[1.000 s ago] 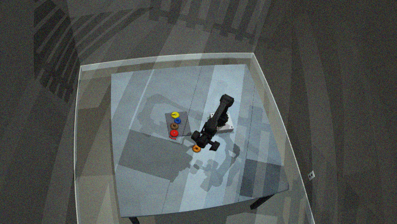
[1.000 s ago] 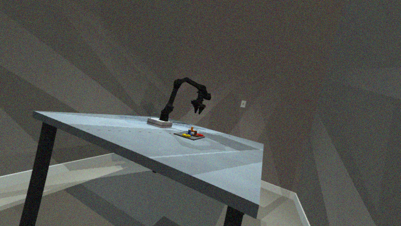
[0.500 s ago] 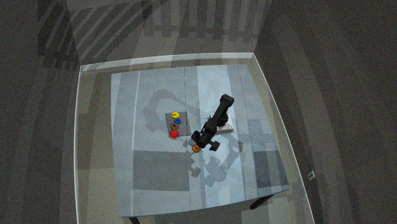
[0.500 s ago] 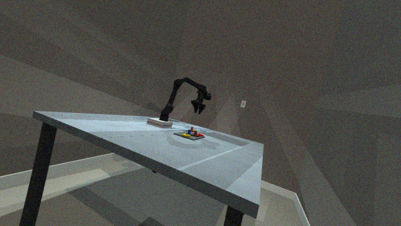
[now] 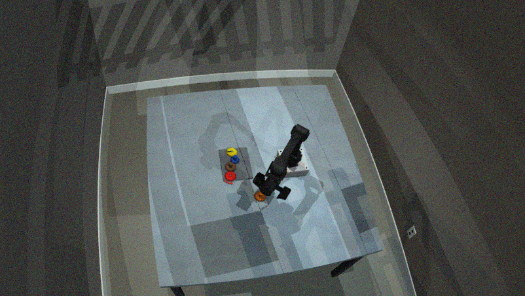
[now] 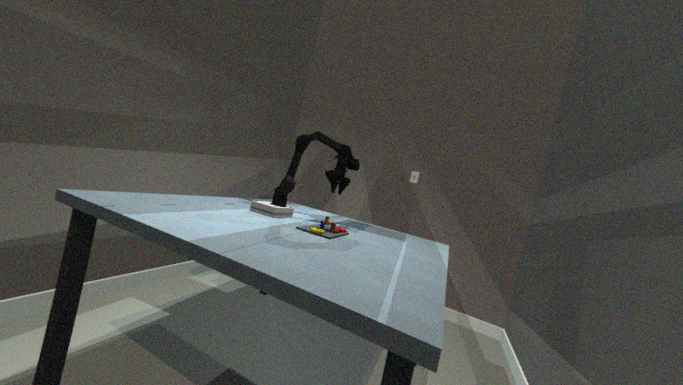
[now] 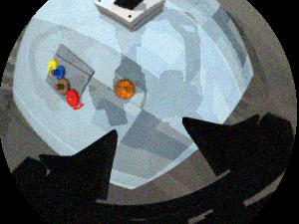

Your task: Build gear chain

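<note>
The grey board (image 5: 243, 154) (image 7: 82, 74) lies on the table. On it, in a row, are the yellow gear (image 5: 230, 151) (image 6: 317, 231) (image 7: 52, 66), a small blue gear (image 5: 234, 159) (image 7: 59, 73), a brown gear (image 5: 230, 166) (image 7: 62, 87) and the red gear (image 5: 228, 175) (image 6: 340, 230) (image 7: 73, 98). Neighbours in the row look close together; whether their teeth mesh is too small to tell. An orange gear (image 5: 260, 196) (image 6: 327, 220) (image 7: 125, 89) stands on the table beside the board. My gripper (image 6: 336, 192) (image 7: 149, 126) is open and empty, high above the table.
The white arm base (image 5: 298, 172) (image 6: 272, 209) (image 7: 131, 18) stands on the table to the right of the board in the top view. A red arrow (image 5: 228, 182) lies beside the red gear. The arm's shadows fall across the table (image 5: 183, 147).
</note>
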